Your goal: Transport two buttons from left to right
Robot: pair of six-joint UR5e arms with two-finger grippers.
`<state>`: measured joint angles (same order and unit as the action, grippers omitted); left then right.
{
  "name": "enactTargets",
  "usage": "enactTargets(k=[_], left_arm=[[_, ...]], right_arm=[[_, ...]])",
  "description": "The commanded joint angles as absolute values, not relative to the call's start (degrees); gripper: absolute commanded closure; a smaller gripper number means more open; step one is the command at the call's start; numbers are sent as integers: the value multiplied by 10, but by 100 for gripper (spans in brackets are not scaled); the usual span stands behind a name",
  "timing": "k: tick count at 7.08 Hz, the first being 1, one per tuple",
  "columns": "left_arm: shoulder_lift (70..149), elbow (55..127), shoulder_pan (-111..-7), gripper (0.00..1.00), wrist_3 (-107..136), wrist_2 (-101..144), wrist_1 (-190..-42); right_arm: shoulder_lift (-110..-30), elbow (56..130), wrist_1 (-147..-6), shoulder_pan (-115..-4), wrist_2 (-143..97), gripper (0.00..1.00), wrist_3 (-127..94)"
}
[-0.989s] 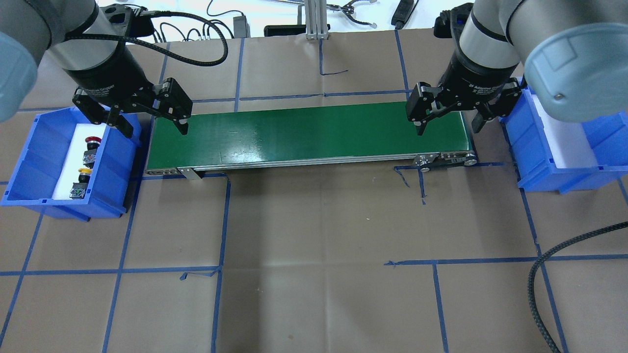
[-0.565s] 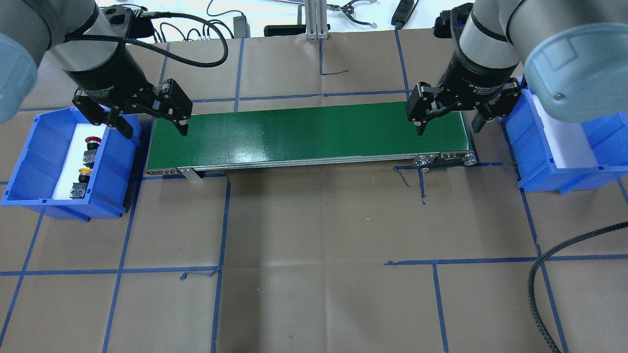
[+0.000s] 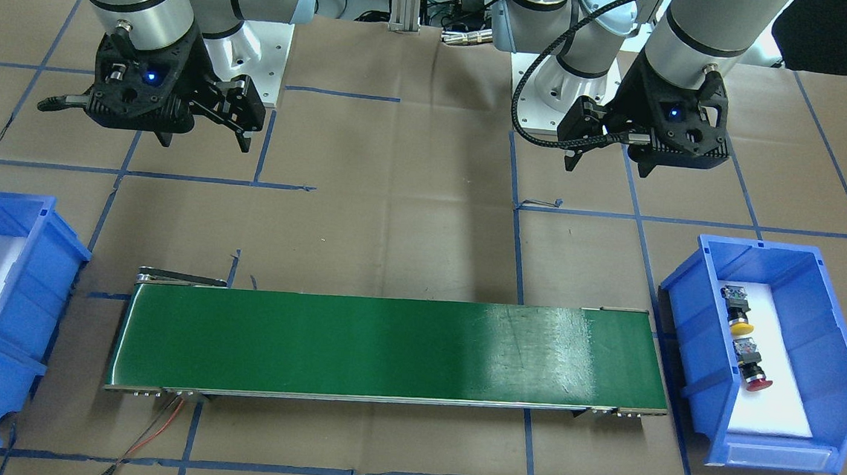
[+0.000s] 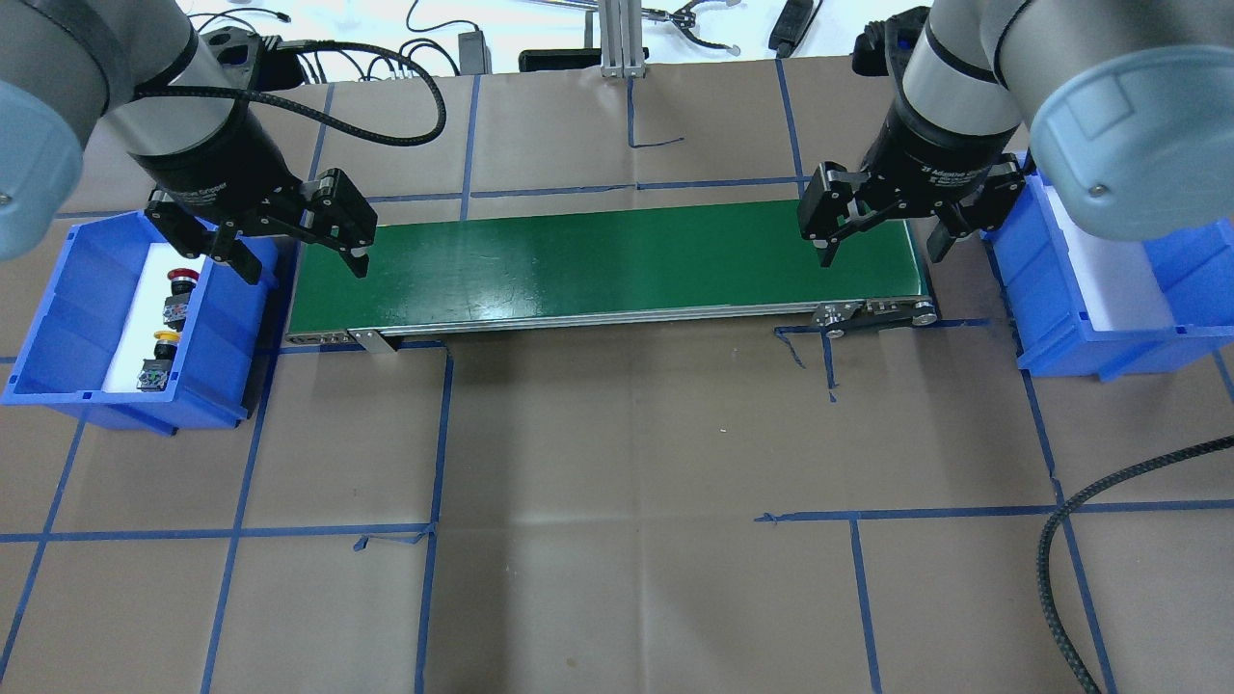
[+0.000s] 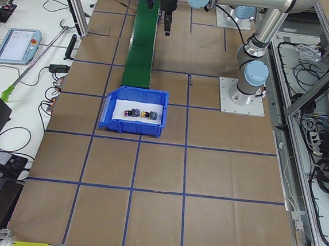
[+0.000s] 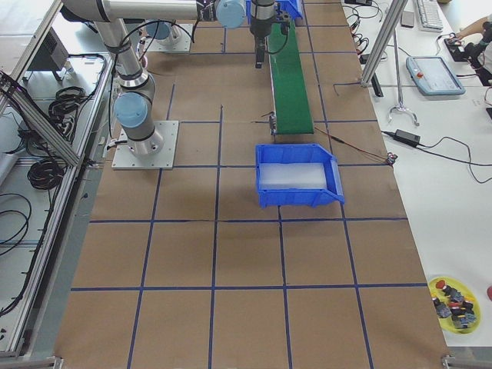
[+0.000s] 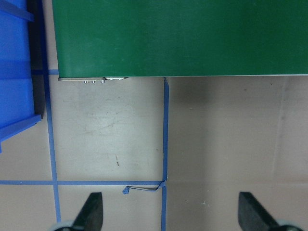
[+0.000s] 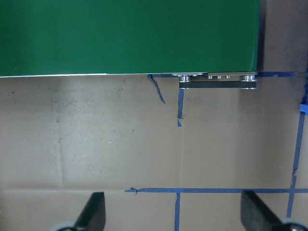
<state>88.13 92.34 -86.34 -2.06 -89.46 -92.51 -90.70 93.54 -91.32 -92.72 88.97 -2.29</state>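
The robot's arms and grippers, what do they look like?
The left arm and right arm are silver-grey tubes with pale blue joint caps. The left gripper and right gripper are black, two-fingered, with white lettering. A braided black cable loops off the left wrist.

1. The overhead view looks forward and down on the desk [image 4: 617,578] from one long side. The front-facing view looks steeply down from the opposite side, so it is mirrored.
2. The two side views look along the desk from its ends, farther off.
3. Each wrist view looks straight down, close.
4. All six share the green belt [image 4: 598,260].
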Motion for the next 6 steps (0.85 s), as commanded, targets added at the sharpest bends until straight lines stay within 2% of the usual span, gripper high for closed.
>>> enactTargets(k=[1, 6], left_arm=[[882, 925, -794, 0, -74, -895, -924], [889, 932, -592, 0, -343, -930, -920]], right_arm=[[-907, 935, -913, -927, 889, 0, -23], [-907, 936, -913, -927, 889, 0, -23]])
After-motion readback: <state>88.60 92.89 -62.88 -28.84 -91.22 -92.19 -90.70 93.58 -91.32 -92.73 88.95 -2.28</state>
